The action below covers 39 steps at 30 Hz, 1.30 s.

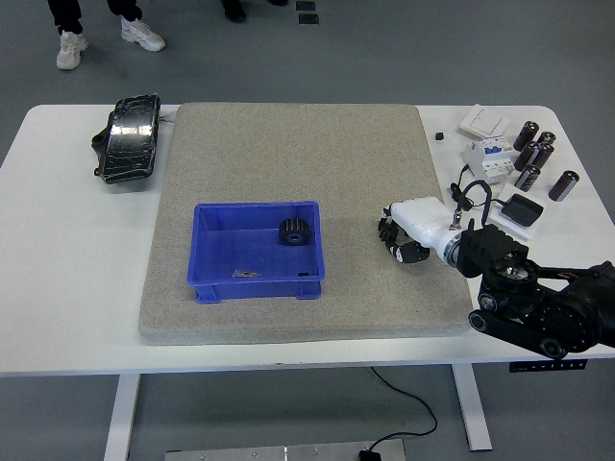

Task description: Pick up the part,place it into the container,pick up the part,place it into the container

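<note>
A blue container stands on the grey mat, left of centre. A black gear lies inside it by the back right wall, and a small metal piece lies near its front wall. My right hand, white with black fingers, hovers low over the mat's right part, about a hand's width right of the container. Its fingers are curled around a small black gear. The left arm is out of view.
Right of the mat lie several black cylinders, a white breaker, a white switch plate, a black adapter with cable and a small black cube. A black wrapped part lies at the far left.
</note>
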Tool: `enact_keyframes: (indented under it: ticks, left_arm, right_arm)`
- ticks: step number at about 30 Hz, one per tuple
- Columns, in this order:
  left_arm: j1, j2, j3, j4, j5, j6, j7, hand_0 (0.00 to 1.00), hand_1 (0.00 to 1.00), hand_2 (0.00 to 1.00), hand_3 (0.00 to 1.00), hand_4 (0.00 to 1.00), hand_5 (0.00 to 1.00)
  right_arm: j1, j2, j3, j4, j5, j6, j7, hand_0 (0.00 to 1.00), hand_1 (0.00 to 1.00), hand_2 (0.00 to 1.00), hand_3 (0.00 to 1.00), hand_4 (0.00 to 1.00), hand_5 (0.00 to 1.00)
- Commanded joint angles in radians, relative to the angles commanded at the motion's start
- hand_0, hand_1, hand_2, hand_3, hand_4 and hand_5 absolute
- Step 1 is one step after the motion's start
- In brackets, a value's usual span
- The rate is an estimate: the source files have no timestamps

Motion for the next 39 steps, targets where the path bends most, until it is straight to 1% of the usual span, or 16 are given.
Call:
enact_keyframes:
  ticks: [2, 5, 9, 13, 14, 17, 19, 20, 25, 26, 28, 31, 32, 37, 38, 39]
  left_arm:
    - [0.0, 0.0, 0.0, 0.0, 0.001, 0.001, -0.001, 0.681, 0.677, 0.642, 0.59, 0.605, 0.48]
    - [0.0, -0.001, -0.001, 0.0, 0.002, 0.002, -0.001, 0.681, 0.677, 0.642, 0.59, 0.605, 0.48]
    - [0.001, -0.002, -0.002, 0.0, 0.005, 0.003, 0.002, 0.681, 0.677, 0.643, 0.59, 0.602, 0.485]
    - [0.003, -0.004, -0.002, -0.001, 0.009, 0.003, 0.005, 0.681, 0.677, 0.643, 0.59, 0.602, 0.485]
    - [0.004, -0.004, -0.002, -0.001, 0.01, 0.003, 0.006, 0.681, 0.677, 0.644, 0.59, 0.598, 0.496]
    - [0.005, -0.006, -0.003, -0.002, 0.013, 0.002, 0.009, 0.681, 0.677, 0.644, 0.59, 0.598, 0.496]
    - [0.006, -0.008, -0.003, -0.002, 0.014, 0.002, 0.01, 0.681, 0.677, 0.644, 0.59, 0.598, 0.496]
    - [0.006, -0.009, -0.003, -0.002, 0.015, 0.002, 0.011, 0.681, 0.677, 0.647, 0.59, 0.6, 0.508]
    - [0.01, -0.011, -0.002, -0.003, 0.019, -0.002, 0.018, 0.681, 0.677, 0.647, 0.59, 0.6, 0.508]
    - [0.011, -0.011, -0.001, -0.003, 0.018, -0.003, 0.019, 0.681, 0.677, 0.647, 0.59, 0.603, 0.51]
    - [0.011, -0.011, 0.0, -0.003, 0.018, -0.007, 0.021, 0.681, 0.677, 0.647, 0.59, 0.603, 0.51]
    - [0.011, -0.01, -0.001, -0.003, 0.02, -0.01, 0.025, 0.681, 0.677, 0.647, 0.59, 0.603, 0.51]
    - [0.012, -0.009, -0.001, -0.004, 0.021, -0.01, 0.026, 0.681, 0.678, 0.646, 0.588, 0.605, 0.513]
    - [0.014, -0.008, -0.004, -0.005, 0.026, -0.01, 0.031, 0.681, 0.678, 0.646, 0.588, 0.605, 0.513]
    - [0.014, -0.008, -0.005, -0.005, 0.027, -0.011, 0.031, 0.681, 0.679, 0.646, 0.588, 0.605, 0.512]
    - [0.013, -0.008, -0.005, -0.005, 0.028, -0.011, 0.031, 0.681, 0.679, 0.646, 0.588, 0.605, 0.512]
  right_arm:
    - [0.0, 0.0, 0.0, 0.0, 0.0, -0.003, 0.0, 0.38, 0.45, 0.338, 0.513, 0.432, 0.002]
    - [-0.001, -0.003, 0.008, 0.006, -0.002, -0.008, 0.001, 0.38, 0.45, 0.338, 0.513, 0.432, 0.002]
    - [-0.005, -0.016, 0.049, 0.04, -0.012, -0.017, -0.003, 0.382, 0.452, 0.332, 0.509, 0.423, 0.002]
    - [-0.022, -0.035, 0.123, 0.114, -0.032, -0.026, -0.017, 0.382, 0.452, 0.332, 0.509, 0.423, 0.002]
    - [-0.027, -0.038, 0.144, 0.135, -0.034, -0.03, -0.02, 0.408, 0.46, 0.331, 0.513, 0.428, 0.002]
    - [-0.043, -0.04, 0.189, 0.193, -0.051, -0.051, -0.03, 0.408, 0.46, 0.331, 0.513, 0.428, 0.002]
    - [-0.054, -0.037, 0.206, 0.23, -0.07, -0.066, -0.037, 0.408, 0.46, 0.331, 0.513, 0.428, 0.002]
    - [-0.063, -0.035, 0.214, 0.255, -0.087, -0.075, -0.043, 0.457, 0.485, 0.364, 0.527, 0.458, 0.002]
    - [-0.082, -0.009, 0.21, 0.357, -0.165, -0.097, -0.063, 0.457, 0.485, 0.364, 0.527, 0.458, 0.002]
    - [-0.081, -0.001, 0.198, 0.371, -0.18, -0.099, -0.066, 0.545, 0.562, 0.492, 0.562, 0.545, 0.002]
    - [-0.079, 0.018, 0.174, 0.387, -0.207, -0.104, -0.067, 0.545, 0.562, 0.492, 0.562, 0.545, 0.002]
    - [-0.075, 0.041, 0.144, 0.386, -0.235, -0.11, -0.065, 0.545, 0.562, 0.492, 0.562, 0.545, 0.002]
    - [-0.074, 0.047, 0.136, 0.383, -0.24, -0.111, -0.064, 0.656, 0.666, 0.645, 0.653, 0.498, 0.002]
    - [-0.064, 0.061, 0.116, 0.365, -0.249, -0.095, -0.06, 0.656, 0.666, 0.645, 0.653, 0.498, 0.002]
    - [-0.062, 0.063, 0.115, 0.362, -0.249, -0.09, -0.061, 0.765, 0.774, 0.751, 0.692, 0.536, 0.219]
    - [-0.06, 0.065, 0.114, 0.358, -0.247, -0.087, -0.06, 0.765, 0.774, 0.751, 0.692, 0.536, 0.219]
